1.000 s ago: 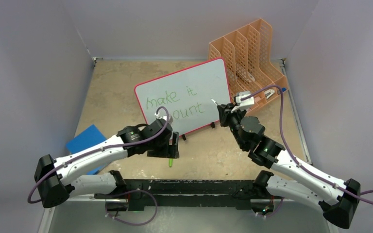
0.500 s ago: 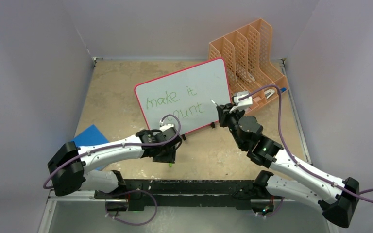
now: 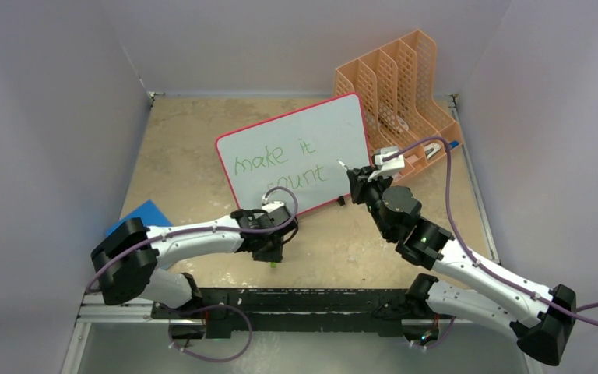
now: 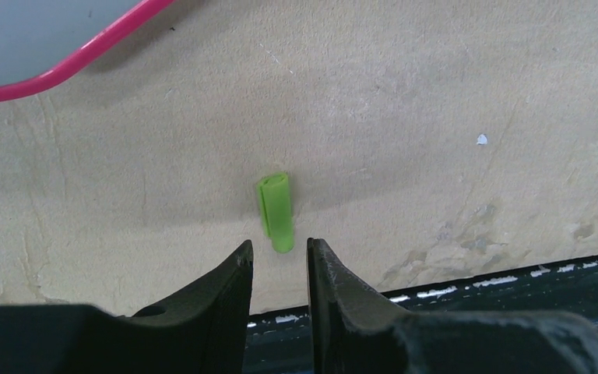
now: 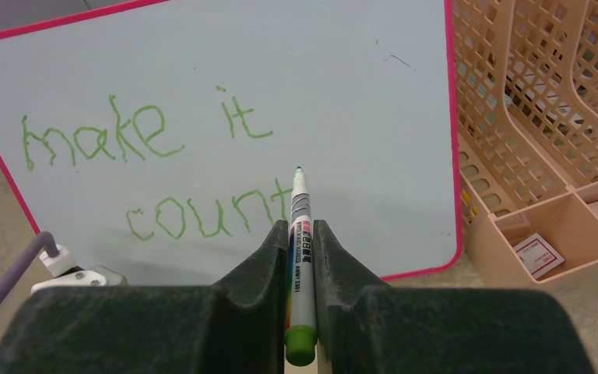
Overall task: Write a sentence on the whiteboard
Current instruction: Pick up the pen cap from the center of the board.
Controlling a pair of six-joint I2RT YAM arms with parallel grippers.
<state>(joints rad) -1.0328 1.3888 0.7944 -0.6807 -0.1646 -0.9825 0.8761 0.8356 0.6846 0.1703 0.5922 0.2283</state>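
right pincer (image 5: 301, 227) gripping marker (image 5: 299, 196), sentence (image 5: 146, 134) on whiteboard (image 5: 350, 86)

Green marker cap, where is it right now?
In the left wrist view, the green marker cap lies on the table just ahead of the left gripper, on the near side of the whiteboard and its pink-rimmed corner.

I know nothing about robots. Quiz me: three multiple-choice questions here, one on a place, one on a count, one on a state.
1. The green cap lies: A on the whiteboard; B in a cup; C on the table before the board.
2. Words in the sentence: A two; B three; C five.
3. The right pincer is: A shut on the marker; B open, empty; C shut on the cap.
Answers: 1 C, it rests on bare tabletop; 2 B, "make it count"; 3 A, the marker sits clamped between its fingers.
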